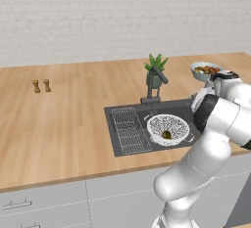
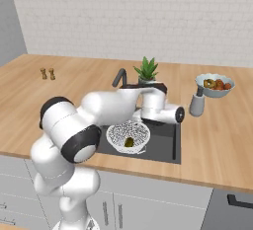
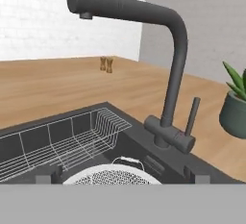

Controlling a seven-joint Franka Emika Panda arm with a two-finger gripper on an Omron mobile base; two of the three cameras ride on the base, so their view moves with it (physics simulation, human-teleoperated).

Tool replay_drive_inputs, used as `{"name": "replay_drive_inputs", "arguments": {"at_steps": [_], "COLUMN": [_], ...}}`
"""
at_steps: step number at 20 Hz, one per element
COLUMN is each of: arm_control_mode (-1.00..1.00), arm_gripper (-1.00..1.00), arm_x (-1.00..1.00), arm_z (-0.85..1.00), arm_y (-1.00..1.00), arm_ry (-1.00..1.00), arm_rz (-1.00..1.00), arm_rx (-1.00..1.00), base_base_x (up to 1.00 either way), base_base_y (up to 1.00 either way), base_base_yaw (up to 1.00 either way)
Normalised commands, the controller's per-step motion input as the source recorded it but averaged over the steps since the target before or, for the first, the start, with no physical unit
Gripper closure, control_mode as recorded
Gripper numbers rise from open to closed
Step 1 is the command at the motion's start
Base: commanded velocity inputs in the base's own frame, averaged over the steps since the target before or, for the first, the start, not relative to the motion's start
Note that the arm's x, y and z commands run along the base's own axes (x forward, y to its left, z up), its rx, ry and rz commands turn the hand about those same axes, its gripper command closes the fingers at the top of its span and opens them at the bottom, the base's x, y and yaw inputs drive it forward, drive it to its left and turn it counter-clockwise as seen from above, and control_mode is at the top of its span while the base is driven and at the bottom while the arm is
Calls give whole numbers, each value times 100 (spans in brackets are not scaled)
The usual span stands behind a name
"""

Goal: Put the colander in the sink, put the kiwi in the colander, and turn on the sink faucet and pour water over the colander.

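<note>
Faucet (image 3: pixel 168 74) ahead of open fingers (image 3: pixel 192 174)

No writing, label, brand, number or sign can be read anywhere in these pictures.

The worktop (image 1: pixel 63 119) is pale wood with a smooth, streaked grain. The sink (image 1: pixel 187 105) and the sink faucet (image 3: pixel 173 64) look like matt dark grey metal (no shine on either). The colander (image 1: pixel 168 129) is white and perforated; the rack (image 3: pixel 62 143) is thin wire.
</note>
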Motion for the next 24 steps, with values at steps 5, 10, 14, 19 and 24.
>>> {"name": "replay_drive_inputs", "arguments": {"at_steps": [5, 10, 14, 19, 24], "arm_control_mode": [-100, -100, -100, -100, -100], "arm_gripper": [-100, -100, -100, -100, -100], "arm_x": [7, 24, 19, 6, 11], "arm_z": [-5, 0, 2, 6, 9], "arm_y": [14, 30, 17, 18, 34], "arm_ry": [-16, -17, -9, -1, 0], "arm_rz": [1, 0, 0, 0, 0], "arm_rx": [15, 15, 12, 2, 0], "base_base_x": [0, 0, 0, 0, 0], "base_base_y": [0, 0, 0, 0, 0], "base_base_yaw": [0, 0, 0, 0, 0]}}
